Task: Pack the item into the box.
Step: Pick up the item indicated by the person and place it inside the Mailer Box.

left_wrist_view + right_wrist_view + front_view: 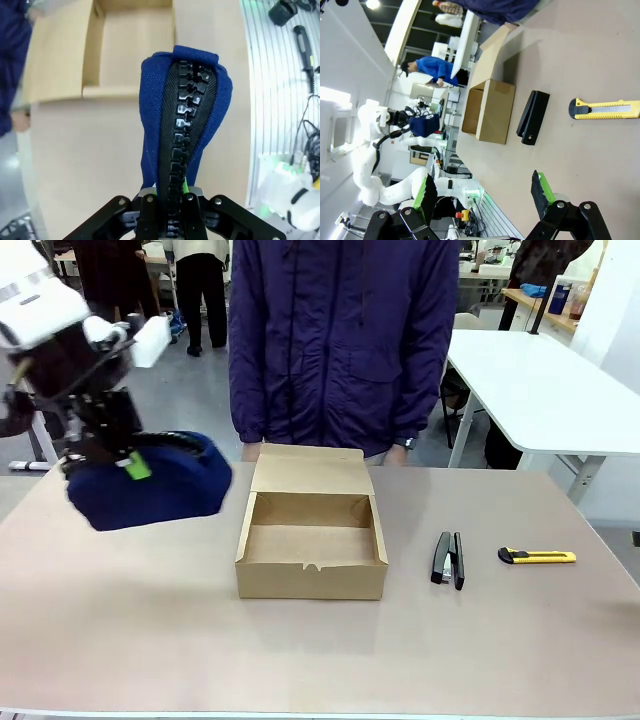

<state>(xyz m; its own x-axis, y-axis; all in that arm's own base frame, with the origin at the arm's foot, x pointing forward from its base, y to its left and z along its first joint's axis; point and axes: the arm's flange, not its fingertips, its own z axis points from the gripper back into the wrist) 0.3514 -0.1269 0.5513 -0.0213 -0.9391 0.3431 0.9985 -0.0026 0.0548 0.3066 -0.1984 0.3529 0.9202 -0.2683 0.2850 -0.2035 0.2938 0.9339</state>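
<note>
Two things for you: your left gripper (pixel 122 462) is pinched on the item (pixel 150 490) along its zippered edge. It holds the item above the table (pixel 120 640), left of the box (pixel 310 575) and apart from it. The box stands open, its lid tipped back toward the person (pixel 340 340). Your right gripper (pixel 484 192) is spread wide. A stapler (pixel 447 559) and a utility knife (pixel 537 556) lie right of the box, the stapler nearer it.

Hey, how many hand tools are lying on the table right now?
2: the stapler just right of the box, and the knife farther right. The box looks empty.
</note>
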